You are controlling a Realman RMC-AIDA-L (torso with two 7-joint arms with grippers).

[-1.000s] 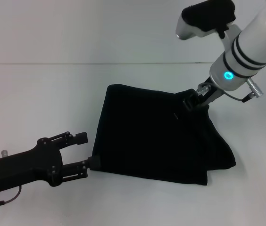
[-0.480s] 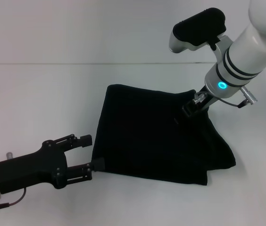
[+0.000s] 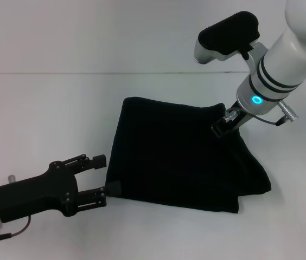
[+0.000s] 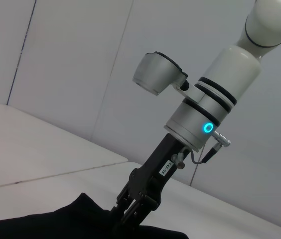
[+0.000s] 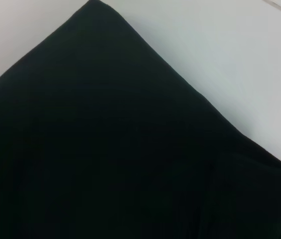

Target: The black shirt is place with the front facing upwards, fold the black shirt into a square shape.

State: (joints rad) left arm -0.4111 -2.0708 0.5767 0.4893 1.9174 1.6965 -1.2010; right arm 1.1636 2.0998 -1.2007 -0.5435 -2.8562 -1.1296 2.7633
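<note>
The black shirt [image 3: 180, 157] lies folded into a rough square in the middle of the white table, plain side up, with no letters or label showing. Its right side bulges out in a loose fold [image 3: 253, 173]. My left gripper [image 3: 103, 175] is open at the shirt's near left corner, its lower fingertip well above the cloth edge and nothing held. My right gripper [image 3: 221, 128] reaches down onto the shirt just inside its far right corner; it also shows in the left wrist view [image 4: 130, 211] above the cloth [image 4: 80, 219]. The right wrist view is filled by the shirt [image 5: 105, 149].
The white table [image 3: 50, 114] surrounds the shirt on all sides. A pale wall rises behind the table's far edge [image 3: 88, 73]. The right arm's white forearm [image 3: 283, 59] hangs over the far right of the table.
My right gripper has lowered and shifted slightly. My left gripper has moved forward a little along the near left corner.
</note>
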